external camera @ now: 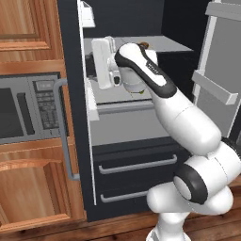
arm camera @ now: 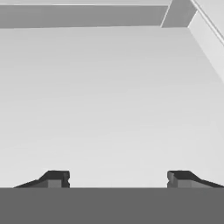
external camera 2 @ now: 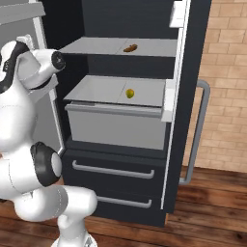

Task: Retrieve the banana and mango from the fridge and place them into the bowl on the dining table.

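Observation:
The black fridge (external camera 2: 193,72) stands with its doors open. The banana (external camera 2: 130,48) lies on the upper grey shelf, and the mango (external camera 2: 130,93) rests on the shelf below, above a grey drawer. In the left base view my arm reaches up in front of these shelves, and the white hand (external camera: 104,63) hangs at the level of the lower shelf's left side. In the hand view my gripper (arm camera: 118,178) is open, its fingertips (arm camera: 54,178) spread wide over a bare pale grey surface with nothing between them. The bowl and the dining table are out of view.
A silver microwave (external camera: 28,108) sits in wooden cabinets left of the fridge. One open fridge door (external camera: 216,84) with shelf ledges stands on the right of the left base view. Two black drawers with silver handles (external camera 2: 113,170) lie below. A brick wall (external camera 2: 226,72) is at the right.

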